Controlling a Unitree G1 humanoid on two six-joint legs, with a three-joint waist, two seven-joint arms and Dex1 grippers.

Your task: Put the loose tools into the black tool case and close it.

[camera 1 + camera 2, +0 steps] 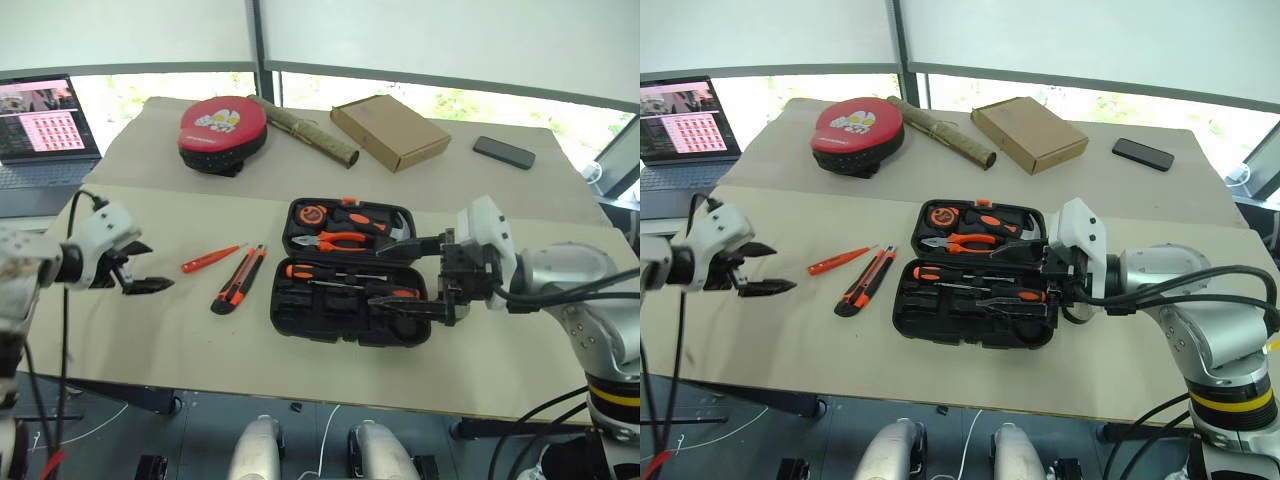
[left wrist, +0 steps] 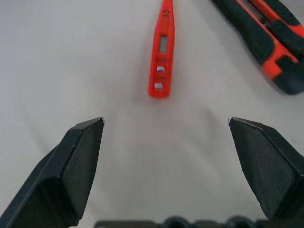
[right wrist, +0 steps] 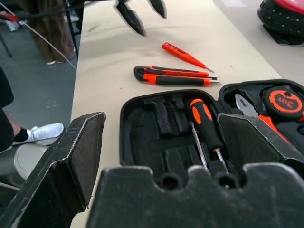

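The black tool case point(image 1: 340, 332) lies open in the middle of the table, its lid half holding pliers, a hammer and a tape measure. Two orange-and-black screwdrivers point(image 1: 330, 272) rest in its near half. To its left on the table lie the orange-black utility knife point(image 1: 240, 278) and the slim orange screwdriver point(image 1: 210, 259). My left gripper point(image 1: 148, 270) hovers open above the table left of that slim screwdriver point(image 2: 161, 47), holding nothing. My right gripper point(image 1: 402, 273) is open and empty at the case's right end, pointing left over the case point(image 3: 142, 123).
Along the far side of the table sit a red-topped round pad point(image 1: 222, 130), a rolled mat point(image 1: 310, 130), a brown cardboard box point(image 1: 390, 130) and a phone point(image 1: 503, 152). A laptop point(image 1: 45, 125) stands off the table's far left.
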